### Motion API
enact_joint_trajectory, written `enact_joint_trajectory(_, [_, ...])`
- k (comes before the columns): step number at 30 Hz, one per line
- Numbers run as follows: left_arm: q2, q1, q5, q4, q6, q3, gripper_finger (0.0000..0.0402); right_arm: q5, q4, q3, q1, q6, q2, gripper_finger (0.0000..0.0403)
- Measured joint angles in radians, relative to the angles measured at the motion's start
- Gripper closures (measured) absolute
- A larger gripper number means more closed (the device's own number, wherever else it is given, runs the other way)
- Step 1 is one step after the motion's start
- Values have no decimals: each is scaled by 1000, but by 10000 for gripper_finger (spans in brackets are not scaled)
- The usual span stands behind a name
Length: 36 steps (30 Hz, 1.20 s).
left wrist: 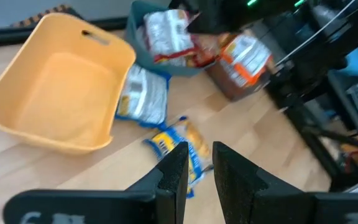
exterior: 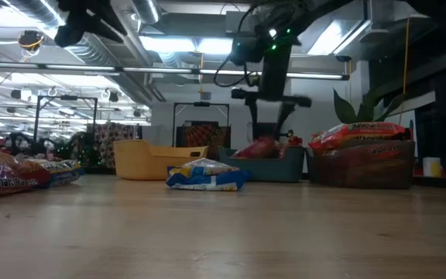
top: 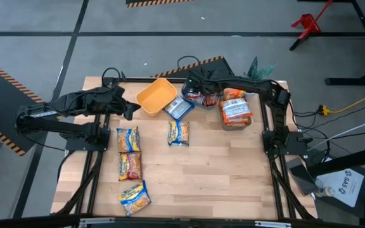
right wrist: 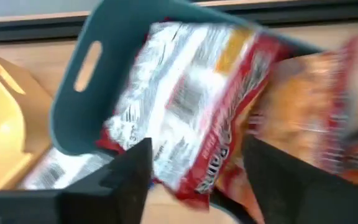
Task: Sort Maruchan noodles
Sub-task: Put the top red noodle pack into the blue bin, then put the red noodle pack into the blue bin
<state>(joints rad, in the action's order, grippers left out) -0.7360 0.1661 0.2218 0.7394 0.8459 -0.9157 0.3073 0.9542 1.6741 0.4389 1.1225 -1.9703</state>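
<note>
Two grippers: right gripper (right wrist: 191, 177) spread above red packet (right wrist: 185, 106) in teal bin (right wrist: 79, 93) at bench's far edge, left gripper (left wrist: 197, 171) narrowly parted, empty.

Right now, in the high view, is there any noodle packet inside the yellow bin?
No. The yellow bin shows only its bare floor, and the nearest packet lies on the table just outside its rim.

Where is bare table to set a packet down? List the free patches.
Free: the wood right of the middle packet, below the grey bin, and the front right of the table. Crowded: the back row around the yellow bin and teal bin.
</note>
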Motion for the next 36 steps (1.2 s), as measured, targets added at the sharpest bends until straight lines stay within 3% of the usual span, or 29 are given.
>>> enact_joint_trajectory(4, [-24, -7, -5, 83, 9, 1, 333, 40, 90, 0, -3, -57, 65, 136])
enact_joint_trajectory(10, [-90, -67, -49, 118, 66, 51, 333, 64, 124, 0, -55, -168, 190, 119])
enact_joint_trajectory(15, [-172, -197, -255, 111, 157, 121, 333, -42, 131, 2, -167, -330, 245, 119])
enact_joint_trajectory(18, [-209, -320, -318, 111, 321, 156, 333, -57, 169, 1, -258, -372, 253, 118])
enact_joint_trajectory(29, [-368, -826, -91, 106, 1089, 164, 333, 4, 246, 1, -491, -382, 253, 118])
enact_joint_trajectory(36, [-542, -962, -77, 144, 1345, 164, 333, 51, 314, 0, -563, -364, 253, 118])
